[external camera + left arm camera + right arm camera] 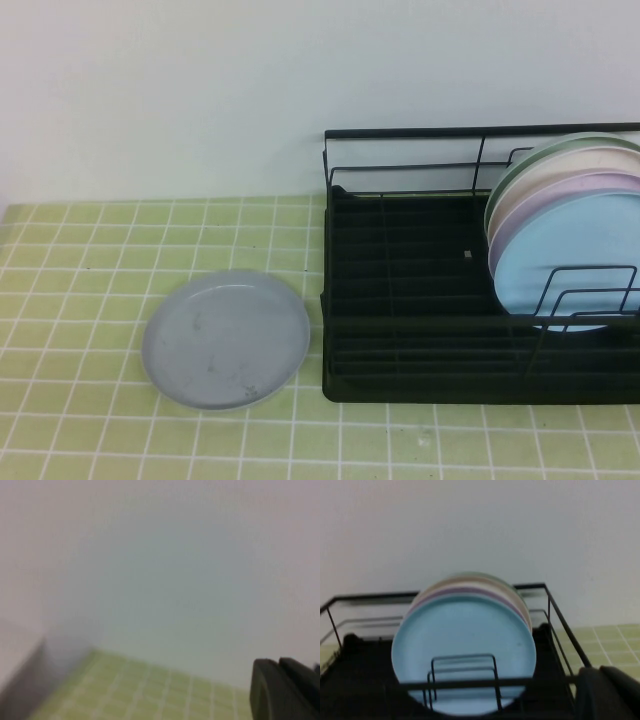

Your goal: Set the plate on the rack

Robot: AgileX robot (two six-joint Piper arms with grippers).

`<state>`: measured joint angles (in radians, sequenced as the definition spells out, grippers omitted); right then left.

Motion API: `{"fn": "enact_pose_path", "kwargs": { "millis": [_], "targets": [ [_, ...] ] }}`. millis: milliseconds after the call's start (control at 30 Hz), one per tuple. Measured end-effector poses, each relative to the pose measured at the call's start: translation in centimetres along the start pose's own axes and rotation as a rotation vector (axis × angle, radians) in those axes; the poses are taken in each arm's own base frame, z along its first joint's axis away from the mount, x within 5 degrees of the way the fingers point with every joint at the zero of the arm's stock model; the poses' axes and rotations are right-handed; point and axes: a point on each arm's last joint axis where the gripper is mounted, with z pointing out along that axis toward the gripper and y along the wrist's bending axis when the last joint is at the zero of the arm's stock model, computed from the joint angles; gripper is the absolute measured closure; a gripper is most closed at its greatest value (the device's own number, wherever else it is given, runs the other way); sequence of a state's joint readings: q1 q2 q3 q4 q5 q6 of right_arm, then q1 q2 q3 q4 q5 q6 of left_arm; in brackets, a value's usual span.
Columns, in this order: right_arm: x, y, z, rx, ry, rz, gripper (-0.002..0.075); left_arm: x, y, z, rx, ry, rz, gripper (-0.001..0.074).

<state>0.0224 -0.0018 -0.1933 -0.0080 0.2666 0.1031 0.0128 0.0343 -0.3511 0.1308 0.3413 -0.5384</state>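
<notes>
Your worktop, tiled pale green, runs ahead of both sets of jaws to a white wall. The black wire rack stands on it in front of the right gripper, which faces the rack's loaded end without touching it. Four plates stand upright there, faces turned toward those jaws. The blue plate is nearest them, with a purple plate, a cream one and a green one behind it. The rest of the rack, farther from the right jaws, holds no plates.

The grey plate, the one you are to place, lies flat on the worktop just beside that bare end of the rack, with a thin strip of tile between them. It is well apart from both sets of jaws and shows in neither wrist view.

The left gripper points over bare tiles toward the wall. Both grippers have their jaws fully closed and grip nothing. Neither arm shows in the high view.
</notes>
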Motion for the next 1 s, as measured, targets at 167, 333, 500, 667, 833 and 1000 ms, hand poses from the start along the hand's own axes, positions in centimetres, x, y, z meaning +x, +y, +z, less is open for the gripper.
{"fn": "enact_pose_path", "kwargs": {
  "millis": [167, 333, 500, 667, 833, 1000],
  "targets": [
    [-0.5, 0.2, -0.7, -0.006, 0.175, -0.119, 0.0727, 1.4, -0.6, 0.9, -0.045, 0.346, -0.127, 0.0735],
    [0.2, 1.0, 1.2, -0.095, 0.346, -0.092, 0.0727, 1.6, -2.2, 3.6, 0.037, 0.552, -0.093, 0.0733],
    [1.4, 1.9, 3.4, -0.216, 0.523, -0.125, 0.0727, 0.7, -3.3, 7.2, 0.089, 0.671, 0.031, 0.0547],
    [2.3, 2.8, 4.5, -0.342, 0.61, -0.152, 0.0727, 0.7, -3.6, 11.7, 0.051, 0.811, 0.03, 0.0242],
    [2.4, 3.2, 4.7, -0.417, 0.611, -0.203, 0.0727, 1.4, -3.6, 17.0, 0.01, 0.909, 0.012, 0.0321],
    [2.5, 3.3, 4.5, -0.434, 0.623, -0.203, 0.0727, 2.9, -2.7, 22.0, -0.002, 0.909, 0.09, 0.0325]
  ]
}}
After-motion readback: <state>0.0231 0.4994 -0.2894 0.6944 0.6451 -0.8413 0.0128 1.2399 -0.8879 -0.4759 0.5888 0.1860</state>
